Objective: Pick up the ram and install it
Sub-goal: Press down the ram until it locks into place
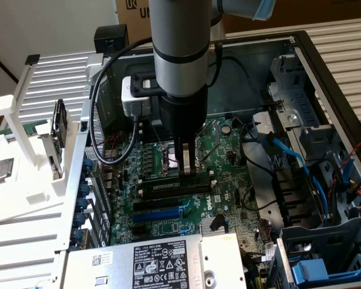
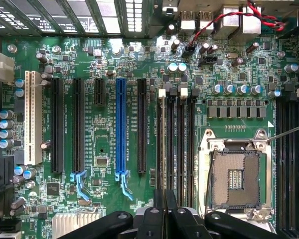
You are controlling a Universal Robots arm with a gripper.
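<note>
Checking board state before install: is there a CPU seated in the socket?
No. In the wrist view the processor socket sits open and bare, its contact grid exposed inside the metal frame, with no chip in it.

The arm (image 1: pixel 180 54) is cut off by the exterior view's upper edge and hides part of the motherboard (image 1: pixel 222 150) behind it. The label (image 1: pixel 162 259) print on the power supply is too small to read.
</note>
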